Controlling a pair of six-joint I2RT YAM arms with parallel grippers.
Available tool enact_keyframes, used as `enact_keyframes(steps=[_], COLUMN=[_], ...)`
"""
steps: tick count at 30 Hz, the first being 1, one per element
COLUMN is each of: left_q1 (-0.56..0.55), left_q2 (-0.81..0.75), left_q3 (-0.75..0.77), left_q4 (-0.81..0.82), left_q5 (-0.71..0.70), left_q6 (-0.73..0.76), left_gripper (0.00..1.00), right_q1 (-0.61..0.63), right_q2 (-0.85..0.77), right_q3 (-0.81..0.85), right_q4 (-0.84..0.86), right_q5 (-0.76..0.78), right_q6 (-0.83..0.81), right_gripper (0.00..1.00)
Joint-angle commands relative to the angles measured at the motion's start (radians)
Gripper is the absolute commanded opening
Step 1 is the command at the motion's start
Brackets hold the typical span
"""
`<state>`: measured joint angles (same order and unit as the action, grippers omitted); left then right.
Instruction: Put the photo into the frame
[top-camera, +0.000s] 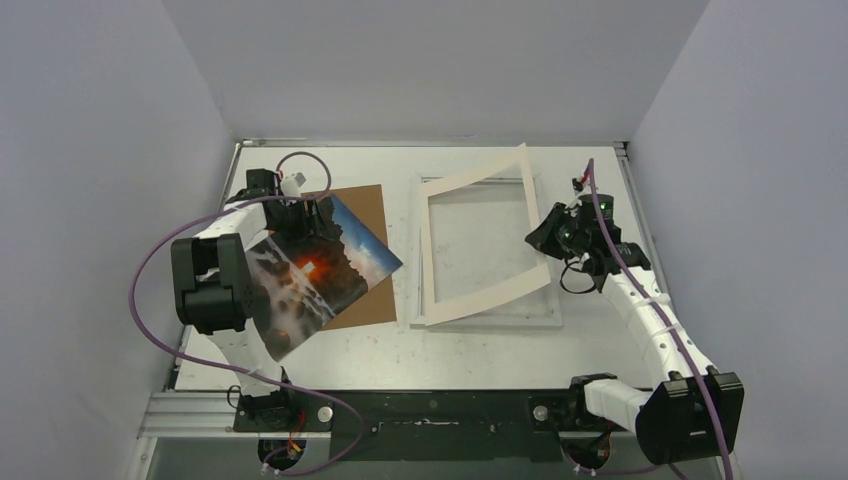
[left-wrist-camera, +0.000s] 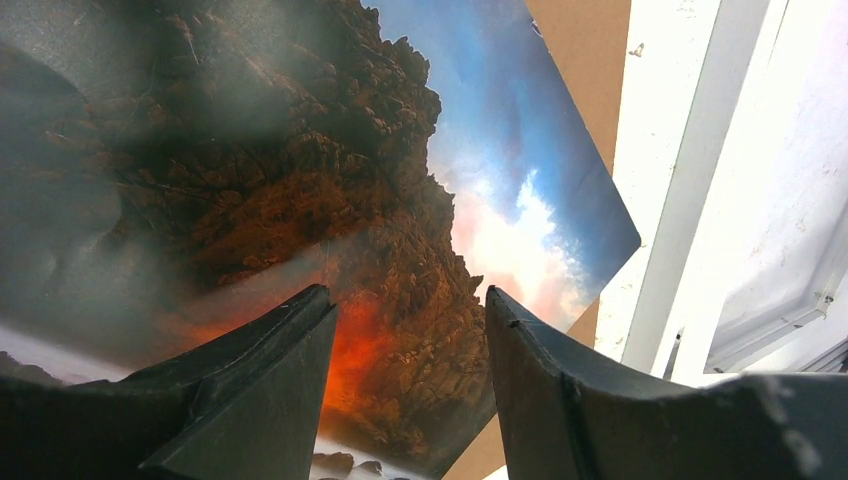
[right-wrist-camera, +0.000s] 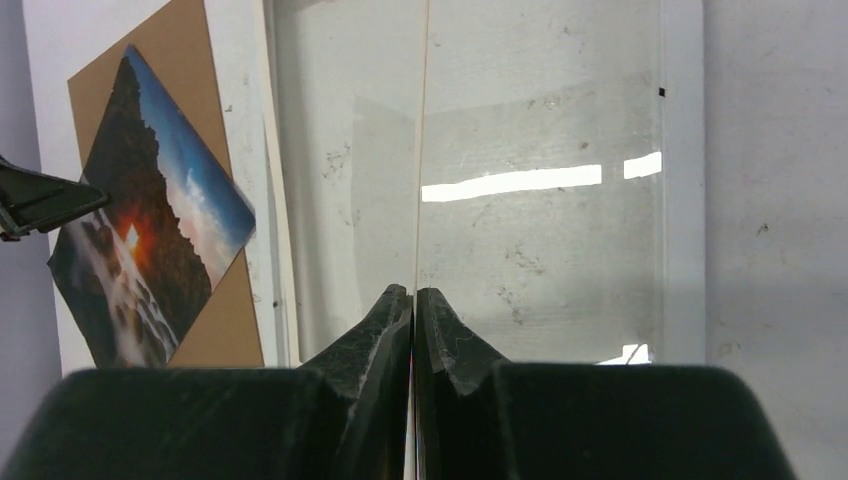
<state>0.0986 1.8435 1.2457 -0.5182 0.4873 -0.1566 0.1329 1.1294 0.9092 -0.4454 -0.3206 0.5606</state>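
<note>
The cream mat (top-camera: 488, 297) roofs the frame (top-camera: 535, 315); near strip open.
Pinched in the right claw (top-camera: 545, 235), the mat slants over the whole frame, right edge lifted, barring it from above. The photo (top-camera: 320, 270) and brown board (top-camera: 365, 205) fill the left side of the surface (top-camera: 450, 355) under the parted left claw (top-camera: 305, 215). Bare surface runs along the near edge; a narrow gap separates board and frame.

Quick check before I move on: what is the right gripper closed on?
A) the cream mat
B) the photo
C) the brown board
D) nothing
A: the right gripper is shut on the edge of the cream mat, holding it tilted up off the frame.
</note>
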Motion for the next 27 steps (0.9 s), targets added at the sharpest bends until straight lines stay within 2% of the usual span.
enact_keyframes(steps=[1,27], left_q1=[-0.008,-0.015], left_q2=[-0.038,-0.025], left_q3=[0.002,0.017], left_q4=[0.035,0.021], left_q5=[0.023,0.022], left_q6=[-0.008,-0.008], left_gripper=[0.54,0.54], right_q1=[-0.030,-0.082], right_q2=[-0.035,-0.089], right_q3=[-0.028,-0.201], right_q4=[0.018,0.061], right_q5=[0.036,0.032], right_q6=[0.004,0.081], right_gripper=[0.06,0.09])
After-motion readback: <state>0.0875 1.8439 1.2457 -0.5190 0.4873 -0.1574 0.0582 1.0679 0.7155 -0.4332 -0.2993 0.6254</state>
